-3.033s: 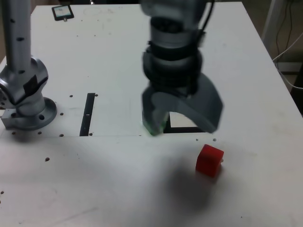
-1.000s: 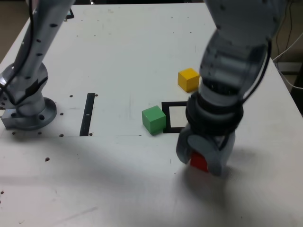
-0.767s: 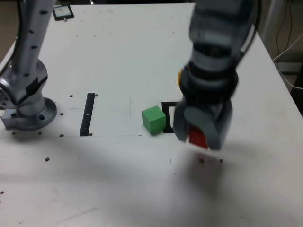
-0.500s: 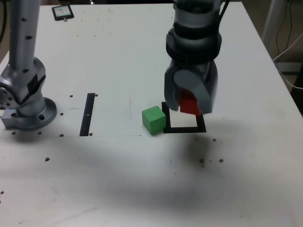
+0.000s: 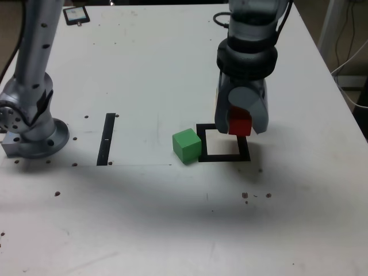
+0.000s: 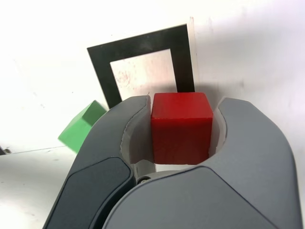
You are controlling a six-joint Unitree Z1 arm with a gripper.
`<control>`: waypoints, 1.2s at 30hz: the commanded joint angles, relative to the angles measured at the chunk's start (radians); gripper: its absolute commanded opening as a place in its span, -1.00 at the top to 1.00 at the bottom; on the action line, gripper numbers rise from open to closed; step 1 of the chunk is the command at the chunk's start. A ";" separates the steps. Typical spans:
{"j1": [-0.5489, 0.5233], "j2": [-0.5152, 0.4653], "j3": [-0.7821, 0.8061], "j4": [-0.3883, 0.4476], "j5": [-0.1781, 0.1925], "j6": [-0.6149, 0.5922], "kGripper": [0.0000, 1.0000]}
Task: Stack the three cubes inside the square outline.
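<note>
White table (image 5: 144,69): gripper (image 5: 240,122) clamped on red cube (image 5: 240,123) at frame centre-right, above the square outline (image 5: 223,157); green cube (image 5: 187,145) touches its left edge. Cube looks light, rigid, matte; flat opposite faces suit gripping.

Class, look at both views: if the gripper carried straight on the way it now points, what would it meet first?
The gripper, shut on the red cube, points down at the table. It would probably meet the square outline first, near its edge farthest from the green cube; exact depth is unclear.
</note>
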 commanded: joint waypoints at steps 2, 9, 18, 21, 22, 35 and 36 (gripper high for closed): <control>0.026 0.009 0.024 -0.015 -0.010 -0.003 0.45; 0.040 -0.008 0.094 -0.052 -0.021 -0.019 0.45; 0.045 -0.025 0.151 -0.088 -0.038 -0.024 0.44; 0.044 -0.022 0.161 -0.102 -0.042 -0.025 0.44; 0.044 -0.022 0.161 -0.103 -0.044 -0.025 0.44; 0.037 -0.018 0.181 -0.127 -0.064 -0.025 0.44; 0.037 -0.018 0.183 -0.128 -0.067 -0.025 0.44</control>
